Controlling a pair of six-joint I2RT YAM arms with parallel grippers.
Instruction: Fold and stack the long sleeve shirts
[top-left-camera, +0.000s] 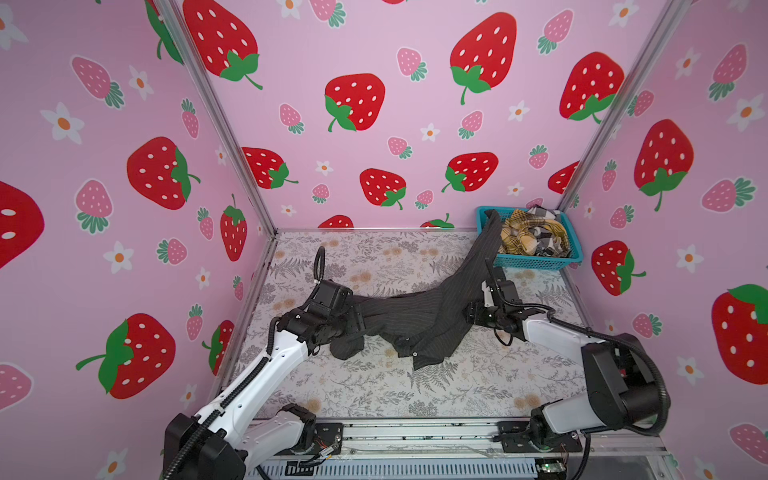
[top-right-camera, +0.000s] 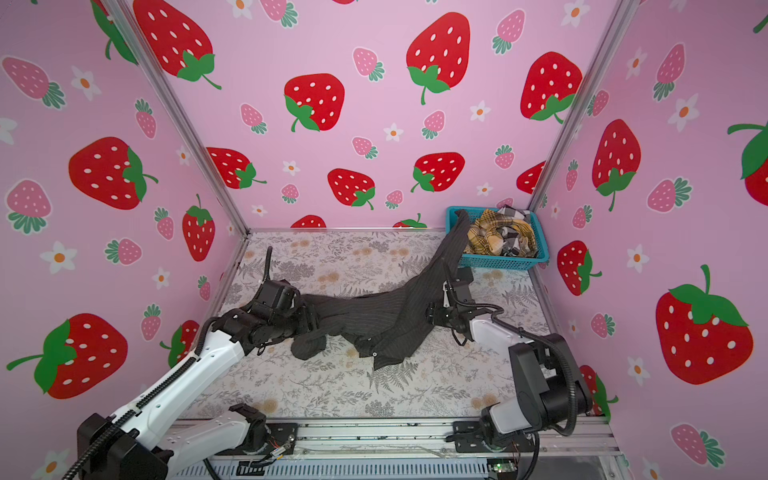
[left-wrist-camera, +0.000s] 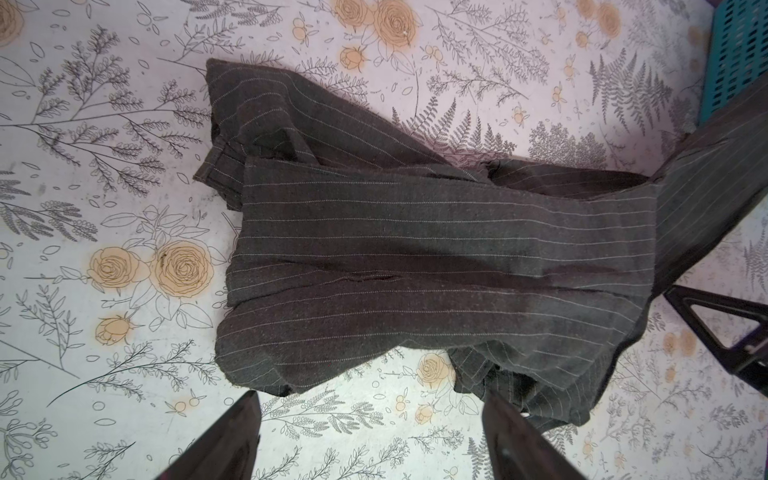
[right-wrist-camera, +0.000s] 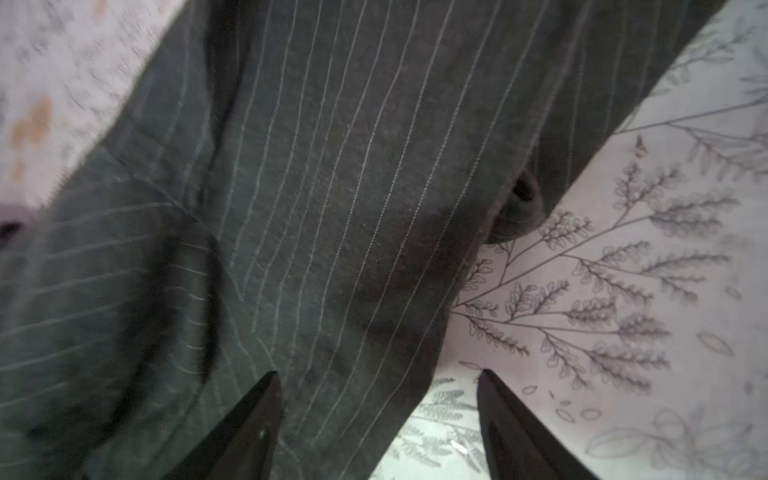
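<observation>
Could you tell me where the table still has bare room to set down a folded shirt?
Bare: the near strip of table between pinstripe shirt and front rail, and the far-left patch by the back wall. Crowded: the middle under the shirt, and the far-right corner with the basket.

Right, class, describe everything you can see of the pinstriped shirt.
The shirt is dark charcoal with thin pale pinstripes, a thin, woven cloth with one button showing. It lies crumpled and unfolded across the table, one long part stretched up over the rim of the basket. The left gripper hangs open by one end; the right gripper, jaws apart, straddles an edge.
</observation>
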